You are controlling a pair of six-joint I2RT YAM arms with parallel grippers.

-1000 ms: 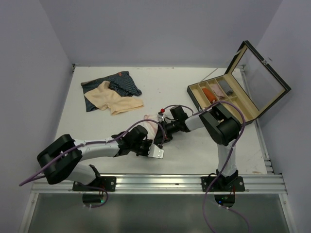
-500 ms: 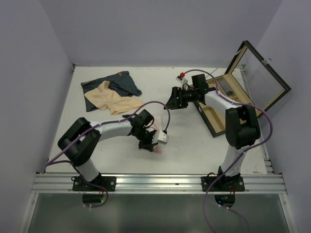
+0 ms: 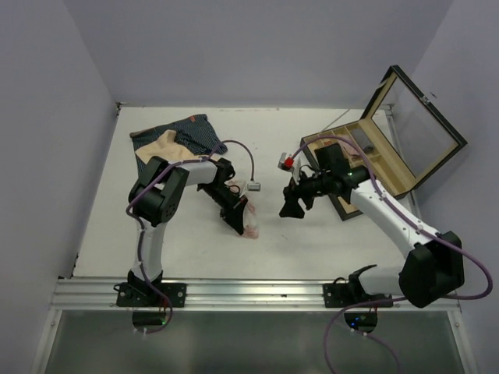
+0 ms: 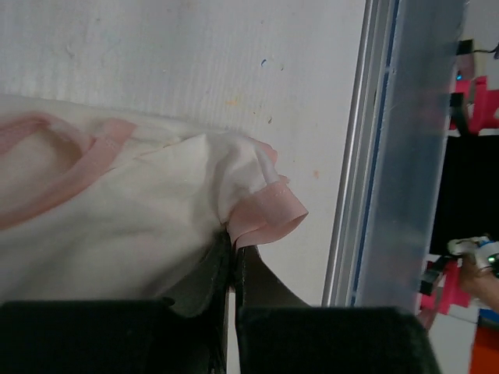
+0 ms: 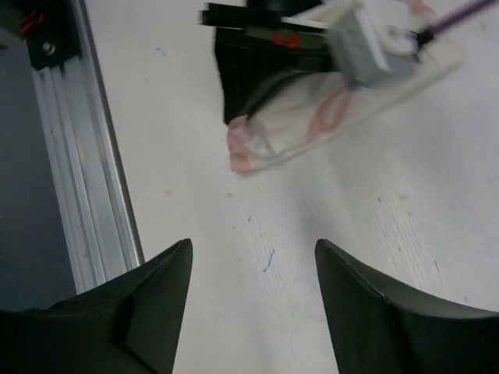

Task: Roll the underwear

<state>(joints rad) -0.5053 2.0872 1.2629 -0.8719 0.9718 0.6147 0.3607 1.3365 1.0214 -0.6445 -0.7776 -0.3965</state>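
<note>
One white table (image 3: 312, 241) (lilac walls (image 3: 234, 47)), left tool (image 4: 232, 251) pinching pink underwear (image 4: 117, 210), right tool (image 5: 253, 261) spread.

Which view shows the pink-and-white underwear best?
Right wrist: the pink-and-white underwear shows in part, behind the left gripper. Left wrist is a cropped close-up of one end pinched in the left gripper. Top external shows it small, partly under that gripper.
</note>
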